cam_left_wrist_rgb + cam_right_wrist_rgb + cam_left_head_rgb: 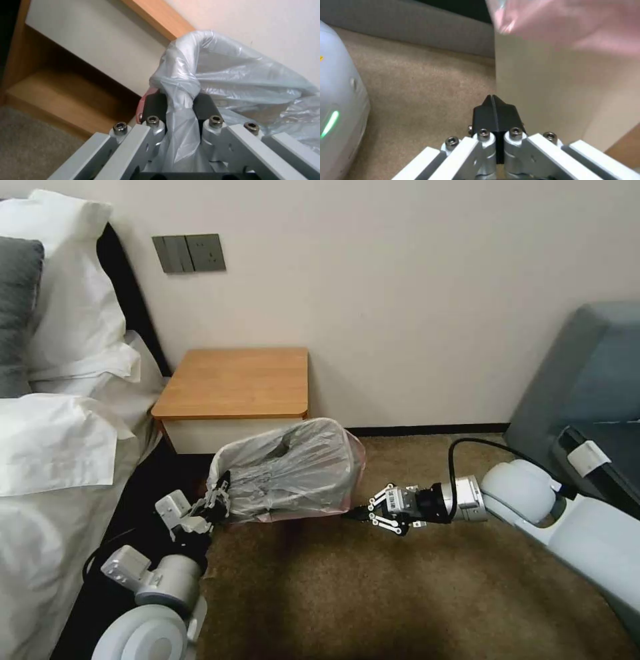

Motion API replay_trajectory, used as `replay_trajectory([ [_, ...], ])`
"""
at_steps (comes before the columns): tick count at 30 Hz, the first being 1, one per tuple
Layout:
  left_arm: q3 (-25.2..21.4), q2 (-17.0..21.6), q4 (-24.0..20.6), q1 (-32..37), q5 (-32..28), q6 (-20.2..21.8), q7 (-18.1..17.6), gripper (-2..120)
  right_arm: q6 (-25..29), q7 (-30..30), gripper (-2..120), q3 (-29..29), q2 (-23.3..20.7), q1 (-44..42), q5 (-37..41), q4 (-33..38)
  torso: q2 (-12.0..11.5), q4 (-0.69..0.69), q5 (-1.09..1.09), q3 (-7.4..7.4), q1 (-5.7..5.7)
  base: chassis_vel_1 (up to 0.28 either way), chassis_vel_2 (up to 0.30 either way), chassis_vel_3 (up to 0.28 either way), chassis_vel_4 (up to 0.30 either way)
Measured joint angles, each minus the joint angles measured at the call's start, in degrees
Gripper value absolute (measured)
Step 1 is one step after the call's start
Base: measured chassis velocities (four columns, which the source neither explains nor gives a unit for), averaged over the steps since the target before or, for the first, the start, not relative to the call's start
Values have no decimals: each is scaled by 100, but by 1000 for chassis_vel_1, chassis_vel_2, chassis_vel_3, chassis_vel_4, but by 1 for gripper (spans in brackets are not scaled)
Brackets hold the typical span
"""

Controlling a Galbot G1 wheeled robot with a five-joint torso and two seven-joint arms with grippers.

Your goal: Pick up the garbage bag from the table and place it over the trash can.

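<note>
One garbage bag (293,467), one trash can (546,100), one nightstand worktop (237,380), two grippers in play. The grey film is draped over the mouth of the can, billowed up on top, its pinkish-red edge hanging down the side. The can stands on the carpet (400,593) in front of the nightstand, which has nothing on its top.

Left gripper (217,500) sits low at the bag's bed-side corner, and the left wrist view settles it: both black pads (156,106) are pinched on a bunched fold of the film (206,70), the plastic rising out from between them. The nightstand's cream drawer front and lower shelf (63,100) lie just beyond that gripper.

Right gripper (363,511) is on the opposite side of the can, just beside its lower wall, tips pointing at it. Its two black pads (495,112) are pressed flat together with nothing between them. The beige can wall is right next to those tips, with the pink bag edge (573,22) hanging above.

One bed (60,447) with three pillows runs along the left arm's side.
</note>
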Motion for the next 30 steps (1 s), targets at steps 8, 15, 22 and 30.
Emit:
replay_trajectory([
  [8, -214, 86, 192, -78, 117, -90, 58, 10, 284, 926, 0, 1369, 144, -1554, 784, 298, 0, -1, 1, 0, 0, 0, 0, 0, 0],
  [15, -207, 80, 287, -142, 119, -99, 65, 10, 42, 2011, 0, 2140, 657, -2504, 1924, 754, 0, -2, -2, -1, 0, 0, 0, 0, 0],
  [22, -190, 94, 299, -152, 118, -99, 66, 10, -327, 3089, 28, 1875, 1335, -2446, 2765, 765, 0, 0, -2, 0, 0, 0, 0, 0, 0],
  [30, -184, 77, 246, -101, 136, -100, 70, 10, -459, 3364, 54, 1682, 1684, -2282, 2948, 509, 0, 0, 0, 0, 0, 0, 0, 0, 0],
])
